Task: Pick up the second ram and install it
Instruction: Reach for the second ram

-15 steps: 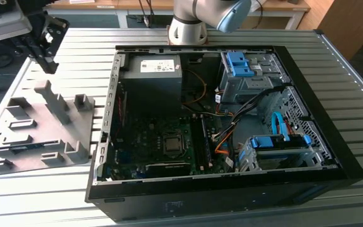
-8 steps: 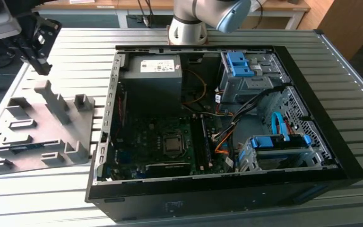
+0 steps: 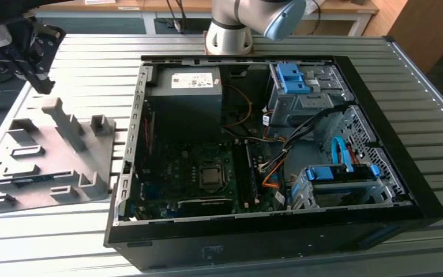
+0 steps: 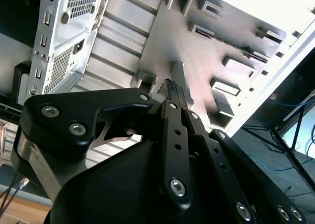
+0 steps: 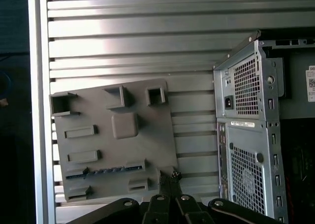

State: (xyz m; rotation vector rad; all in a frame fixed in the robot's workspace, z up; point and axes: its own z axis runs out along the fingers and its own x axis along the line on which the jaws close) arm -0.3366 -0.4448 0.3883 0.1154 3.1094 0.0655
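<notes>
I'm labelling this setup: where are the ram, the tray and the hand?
ram point(image 5: 106, 171), first wrist view: middle of the stick, in the tray's long slot.
tray point(image 5: 152, 130), first wrist view: bare flat face.
hand point(image 5: 170, 176), first wrist view: at its tips.

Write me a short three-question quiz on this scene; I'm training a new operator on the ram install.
1. True or false: the black robot gripper holds the long blue-green ram stick.
2. Where does that stick lie? A) in a slot of the grey slotted plastic tray; B) on the motherboard; C) on the bare table slats.
3. Fill in: the tray sits on the exterior view's ____ of the open black computer case.
Key: 1 false, the gripper is shut on nothing; 2 A; 3 left.
</notes>
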